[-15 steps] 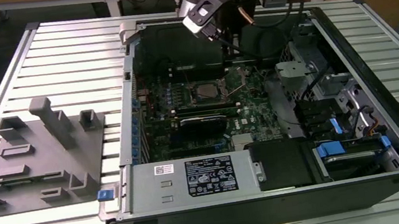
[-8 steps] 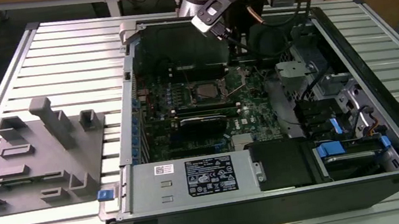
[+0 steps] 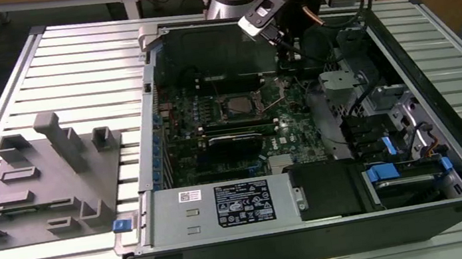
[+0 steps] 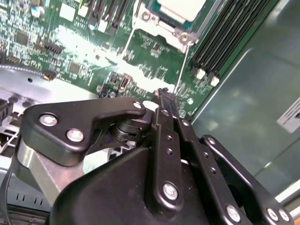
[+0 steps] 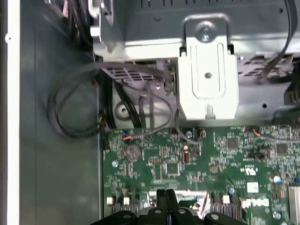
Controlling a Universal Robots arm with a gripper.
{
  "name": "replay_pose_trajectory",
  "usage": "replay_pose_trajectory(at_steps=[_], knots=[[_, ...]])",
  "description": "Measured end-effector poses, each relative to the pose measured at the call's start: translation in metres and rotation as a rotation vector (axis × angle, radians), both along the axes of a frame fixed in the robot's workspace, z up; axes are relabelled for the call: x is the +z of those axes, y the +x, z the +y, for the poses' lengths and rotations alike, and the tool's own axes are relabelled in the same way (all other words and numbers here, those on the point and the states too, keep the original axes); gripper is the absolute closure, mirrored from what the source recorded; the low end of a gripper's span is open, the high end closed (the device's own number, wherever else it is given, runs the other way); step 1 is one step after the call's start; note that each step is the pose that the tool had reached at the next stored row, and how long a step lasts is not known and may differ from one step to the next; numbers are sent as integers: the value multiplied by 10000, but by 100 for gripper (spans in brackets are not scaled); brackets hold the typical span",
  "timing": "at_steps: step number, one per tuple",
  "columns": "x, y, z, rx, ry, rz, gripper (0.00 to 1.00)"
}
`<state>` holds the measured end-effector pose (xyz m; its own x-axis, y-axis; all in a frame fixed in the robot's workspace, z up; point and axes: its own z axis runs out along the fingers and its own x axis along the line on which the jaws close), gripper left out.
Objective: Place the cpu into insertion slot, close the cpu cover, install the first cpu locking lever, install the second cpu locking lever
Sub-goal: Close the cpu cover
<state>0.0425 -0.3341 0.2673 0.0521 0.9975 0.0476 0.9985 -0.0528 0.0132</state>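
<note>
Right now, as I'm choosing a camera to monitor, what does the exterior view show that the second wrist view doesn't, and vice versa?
The exterior view adds the whole open case on the slatted table, a grey fixture on that view's left, and the power supply. The second wrist view adds a close look at the cover framing the cpu, and a thin lever running toward the tip of the tool. Both show the tool, the cpu and the green board.
</note>
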Motion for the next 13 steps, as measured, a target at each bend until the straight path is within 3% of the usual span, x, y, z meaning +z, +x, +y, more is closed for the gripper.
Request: replay_pose_trajectory(at_steps=[13], knots=[[-3, 166, 0, 0, 0, 0, 89]])
